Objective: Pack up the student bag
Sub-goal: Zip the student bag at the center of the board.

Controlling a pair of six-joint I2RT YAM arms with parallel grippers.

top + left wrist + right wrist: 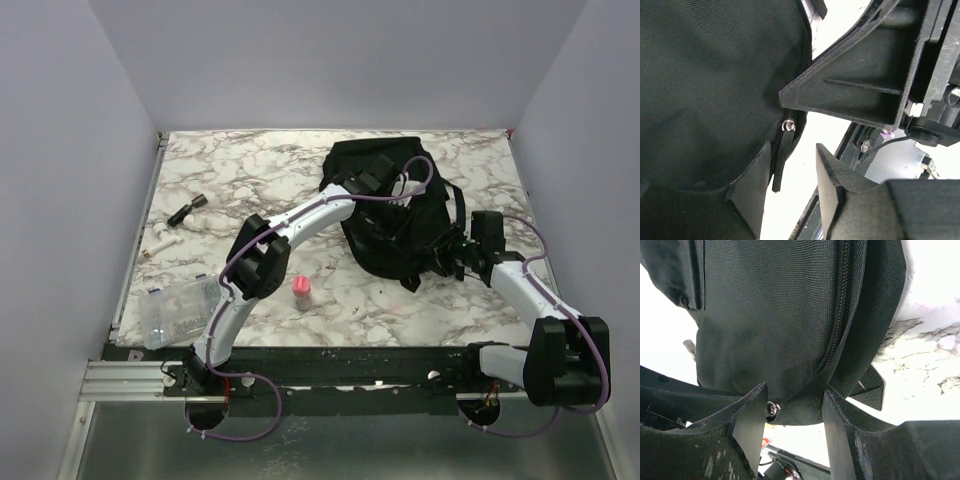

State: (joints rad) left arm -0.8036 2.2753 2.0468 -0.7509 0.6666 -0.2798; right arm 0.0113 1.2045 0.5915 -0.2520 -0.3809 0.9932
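Marbled worktop (250, 180) carries the student bag (385, 215), which lies slumped beneath the left tool (792, 160) and directly ahead of the right tool (795, 395). The left tool's jaws stand apart, with bag fabric against one finger and a zip pull (781, 160) hanging in the gap. The right tool is clamped on the bag's zipped lower edge, which fills the space between its fingers.

left arm (300, 222) extended; left gripper (792, 147) parted; right arm (520, 285) elbow bent
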